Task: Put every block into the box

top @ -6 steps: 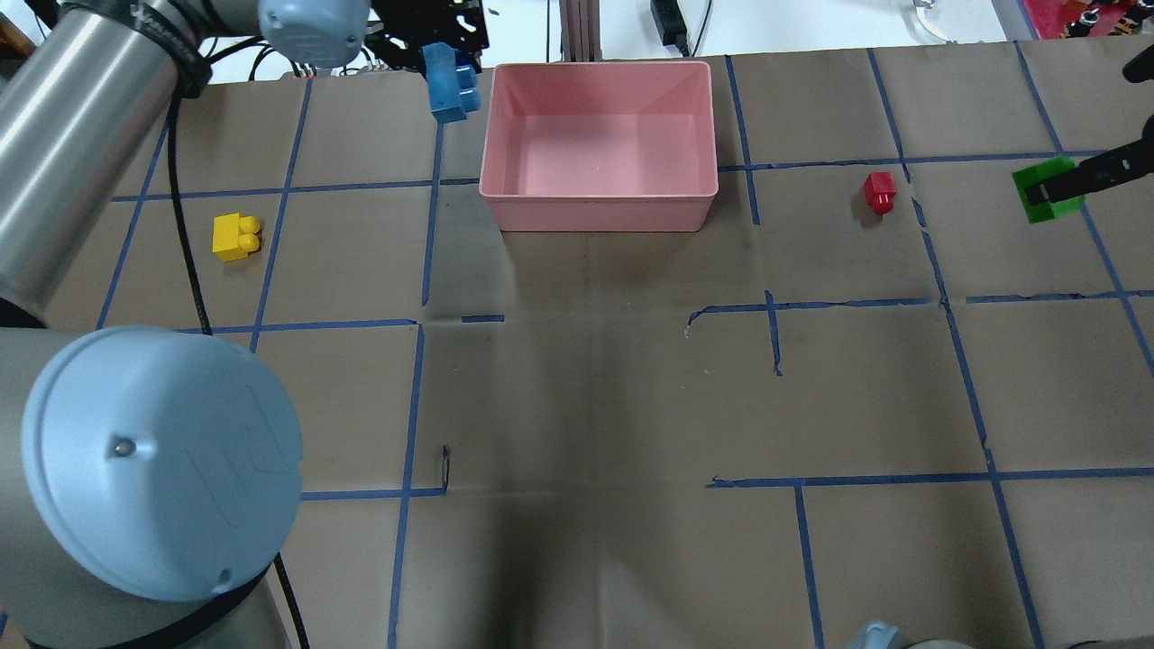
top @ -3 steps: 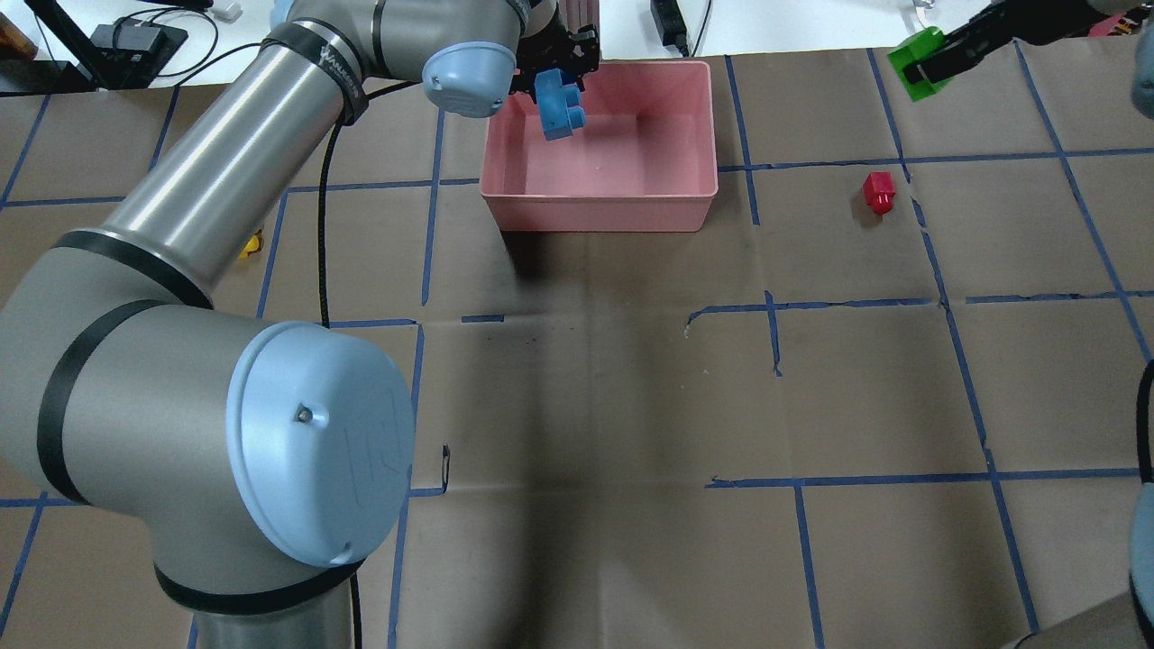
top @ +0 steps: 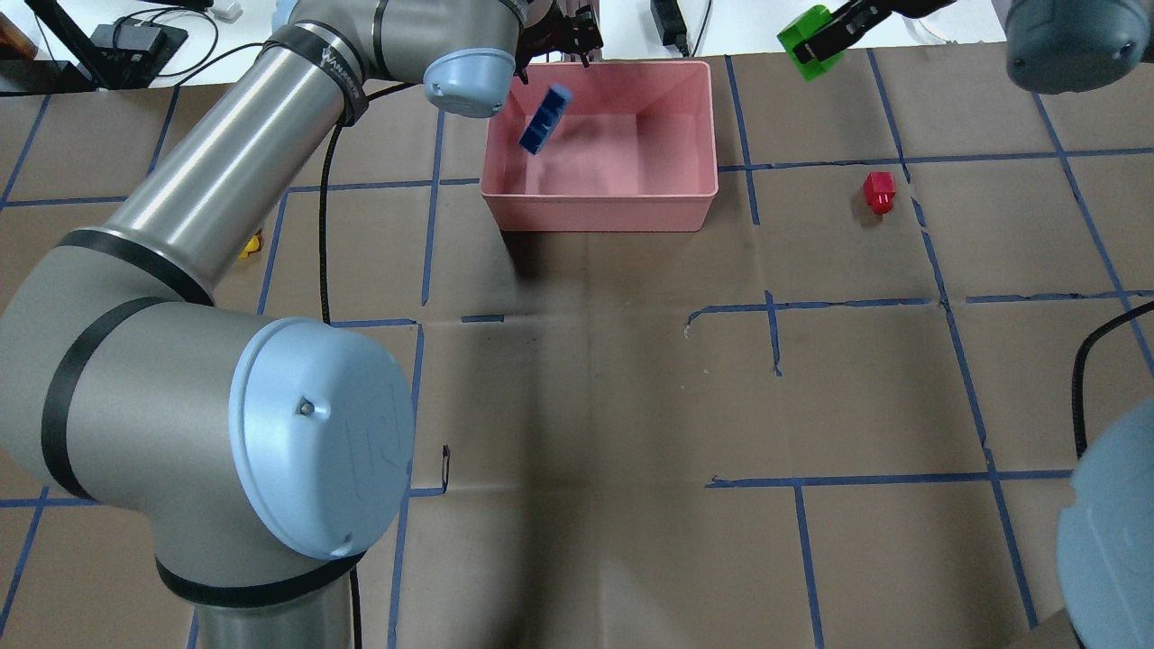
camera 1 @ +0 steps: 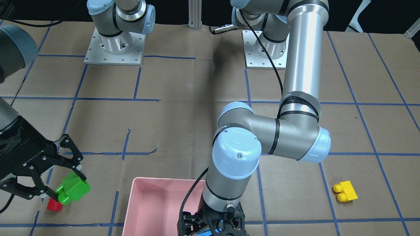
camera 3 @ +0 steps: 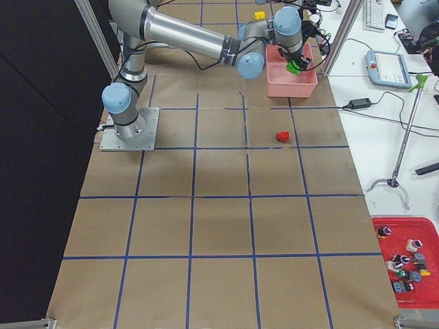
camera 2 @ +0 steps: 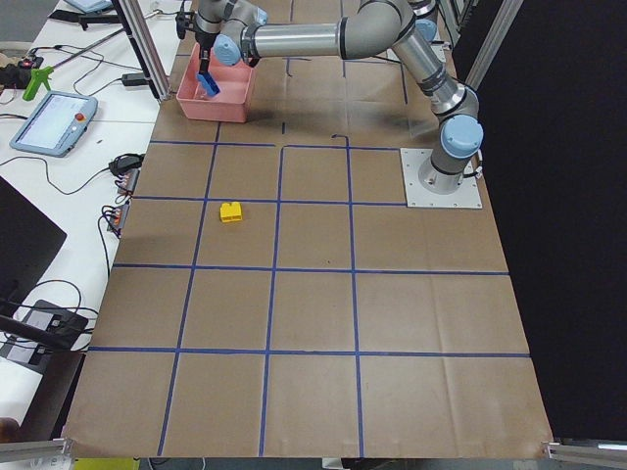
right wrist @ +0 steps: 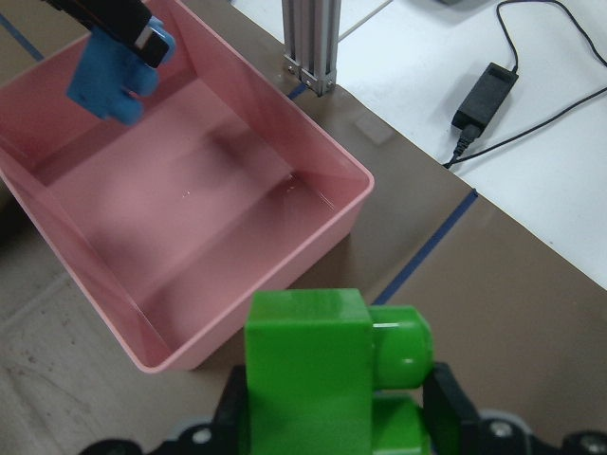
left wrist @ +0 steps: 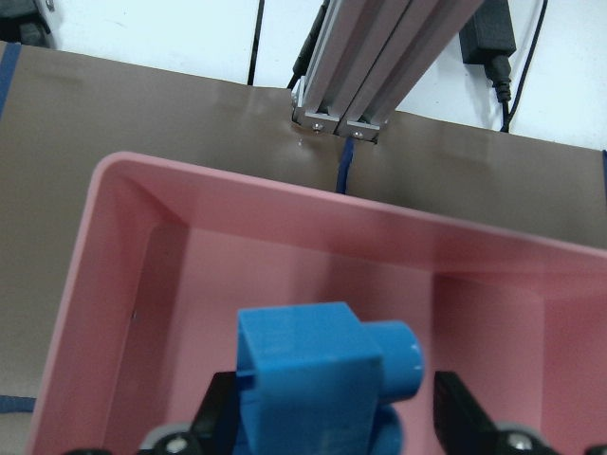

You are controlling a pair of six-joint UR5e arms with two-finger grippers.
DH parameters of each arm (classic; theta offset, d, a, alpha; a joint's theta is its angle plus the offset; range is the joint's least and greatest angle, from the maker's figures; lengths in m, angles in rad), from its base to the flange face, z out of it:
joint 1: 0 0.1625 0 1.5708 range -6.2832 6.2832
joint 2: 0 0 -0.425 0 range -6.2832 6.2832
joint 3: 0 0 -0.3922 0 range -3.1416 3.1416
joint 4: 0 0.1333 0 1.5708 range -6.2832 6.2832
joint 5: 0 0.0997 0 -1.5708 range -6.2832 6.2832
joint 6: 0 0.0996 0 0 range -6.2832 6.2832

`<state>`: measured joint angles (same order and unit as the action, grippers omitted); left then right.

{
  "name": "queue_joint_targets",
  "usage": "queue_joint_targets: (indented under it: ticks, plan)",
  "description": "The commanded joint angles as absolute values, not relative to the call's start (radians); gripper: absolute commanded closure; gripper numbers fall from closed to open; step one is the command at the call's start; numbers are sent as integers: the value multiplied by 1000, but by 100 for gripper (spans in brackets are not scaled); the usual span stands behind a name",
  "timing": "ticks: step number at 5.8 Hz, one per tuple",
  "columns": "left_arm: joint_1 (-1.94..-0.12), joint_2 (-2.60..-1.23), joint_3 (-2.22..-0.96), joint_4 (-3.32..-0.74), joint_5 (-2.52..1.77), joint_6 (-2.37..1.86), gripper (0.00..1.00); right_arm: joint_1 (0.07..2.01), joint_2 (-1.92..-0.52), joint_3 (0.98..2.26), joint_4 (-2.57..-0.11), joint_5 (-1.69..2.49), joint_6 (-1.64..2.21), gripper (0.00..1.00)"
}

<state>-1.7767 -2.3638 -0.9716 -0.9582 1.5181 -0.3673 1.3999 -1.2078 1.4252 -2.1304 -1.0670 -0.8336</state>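
Left hand (left wrist: 340, 422) sits open, blue block (top: 544, 118) loose and tilted above the box (top: 599, 212), might bounce out; right hand (camera 1: 62, 186) grasping green block (camera 1: 73, 189)

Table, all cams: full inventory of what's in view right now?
Tray: one, pink, far middle of the table.
Blue brick: one, tilted over the tray; unclear whether it is gripped.
Green brick: one, gripped in the air, right of the tray.
Red brick: one, on the table right of the tray.
Yellow brick: one, on the table, robot's left side.
Table: one, brown paper, blue tape grid.
Post: one, aluminium, behind the tray.
Teach pendant: one, grey, on the white bench.
Left end effector: one, black, over the tray, blue brick between its fingers.
Right end effector: one, black, shut on the green brick.
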Motion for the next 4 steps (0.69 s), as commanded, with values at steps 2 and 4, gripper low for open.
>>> queue_joint_targets:
  ticks: [2, 4]
  plan:
    - [-1579, -2203, -992, -1183, 1421, -168, 1, 1570, -1131, 1404, -2216, -1015, -640, 93]
    - [-1400, -2148, -997, -1404, 1422, 60, 1, 1650, -1010, 1343, -2356, -1015, -580, 93]
